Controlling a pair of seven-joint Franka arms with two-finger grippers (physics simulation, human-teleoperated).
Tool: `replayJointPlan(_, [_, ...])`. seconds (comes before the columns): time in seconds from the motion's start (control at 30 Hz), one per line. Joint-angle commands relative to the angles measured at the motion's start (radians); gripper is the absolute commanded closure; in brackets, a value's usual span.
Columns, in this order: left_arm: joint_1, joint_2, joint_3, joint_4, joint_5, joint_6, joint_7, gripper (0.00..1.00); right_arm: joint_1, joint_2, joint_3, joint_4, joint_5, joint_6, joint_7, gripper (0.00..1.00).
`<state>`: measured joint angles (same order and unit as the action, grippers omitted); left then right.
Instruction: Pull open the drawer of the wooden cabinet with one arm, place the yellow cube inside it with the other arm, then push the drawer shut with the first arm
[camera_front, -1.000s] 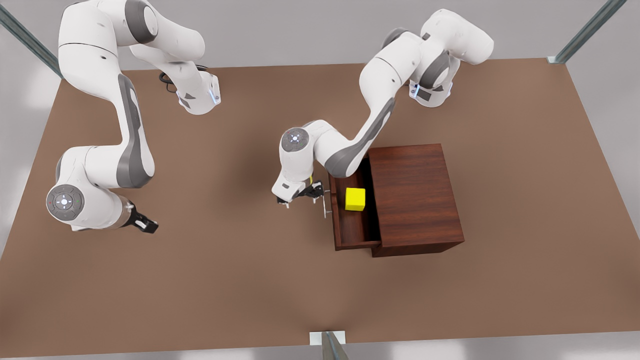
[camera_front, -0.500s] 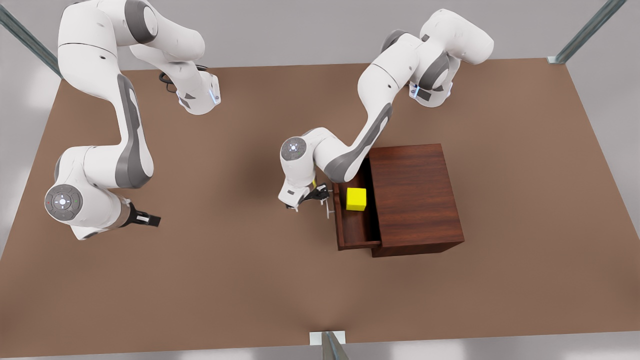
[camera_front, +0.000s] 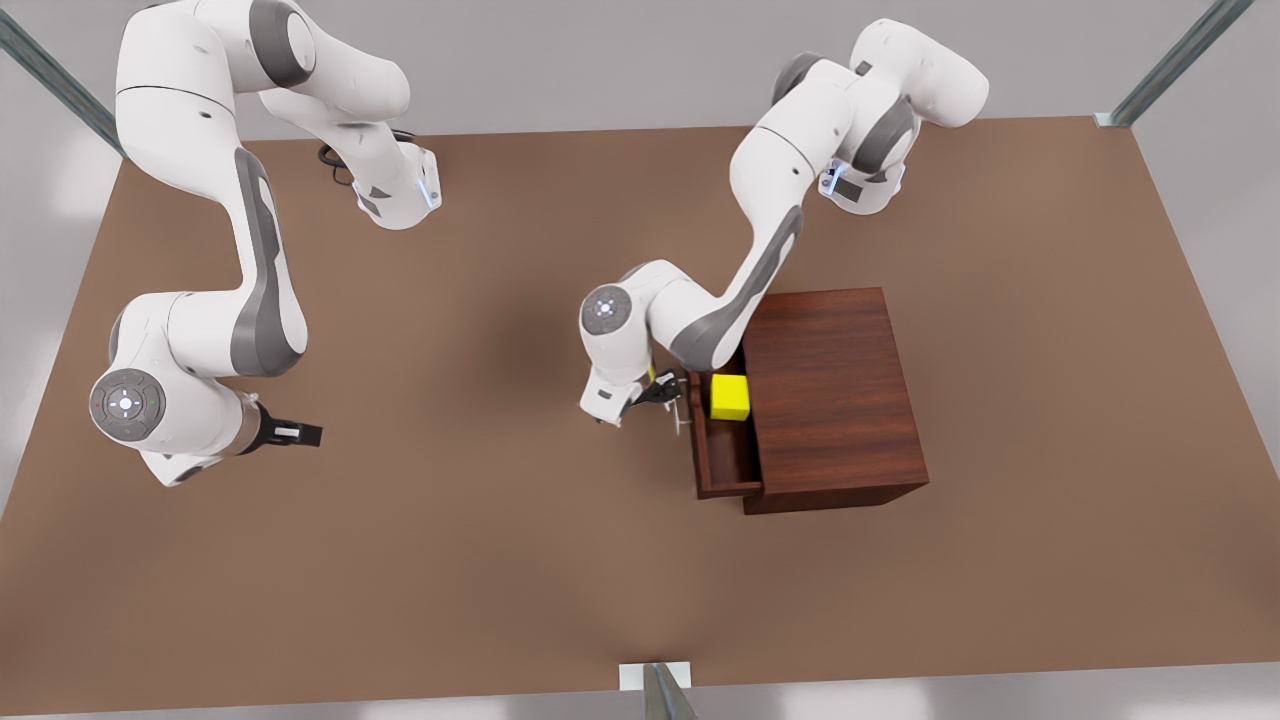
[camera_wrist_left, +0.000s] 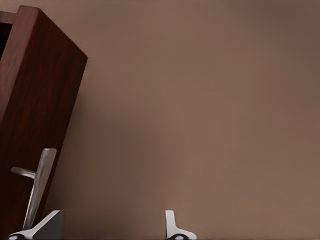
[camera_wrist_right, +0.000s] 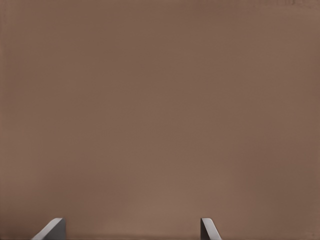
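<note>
The wooden cabinet (camera_front: 835, 400) stands right of the table's middle in the front view. Its drawer (camera_front: 722, 455) sticks out a short way toward the front view's left, and the yellow cube (camera_front: 730, 397) lies inside, close to the cabinet's edge. My left gripper (camera_front: 665, 395) is open against the silver handle (camera_front: 683, 415). In the left wrist view one fingertip (camera_wrist_left: 50, 224) touches the handle (camera_wrist_left: 39, 185) on the drawer front (camera_wrist_left: 35, 100), with the left gripper (camera_wrist_left: 112, 230) over bare table. My right gripper (camera_front: 300, 433) waits open at the front view's far left, low over the table (camera_wrist_right: 130, 230).
The brown table (camera_front: 500, 560) stretches wide on all sides of the cabinet. Both arm bases (camera_front: 400, 195) (camera_front: 860, 190) sit at the far edge. Metal frame posts (camera_front: 660, 690) stand at the near edge and the corners.
The left gripper has moved toward the front view's right against the handle, and the drawer has slid partway into the cabinet with the cube in it. The right arm has barely shifted.
</note>
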<state>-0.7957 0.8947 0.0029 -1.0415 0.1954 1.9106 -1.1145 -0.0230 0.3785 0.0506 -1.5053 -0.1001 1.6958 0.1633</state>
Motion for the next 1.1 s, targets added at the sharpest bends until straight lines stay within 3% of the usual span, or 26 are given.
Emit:
replayJointPlan(0.0, [0.004,-0.01,0.0,-0.012,0.001,0.001,0.032,0.0,0.0,-0.001,0.0,0.0,0.0,-0.001,-0.102,0.0])
replayJointPlan(1.07, [0.082,-0.106,0.0,-0.163,-0.002,0.027,0.151,0.0,-0.005,-0.001,0.0,0.002,-0.001,-0.001,-0.102,0.0])
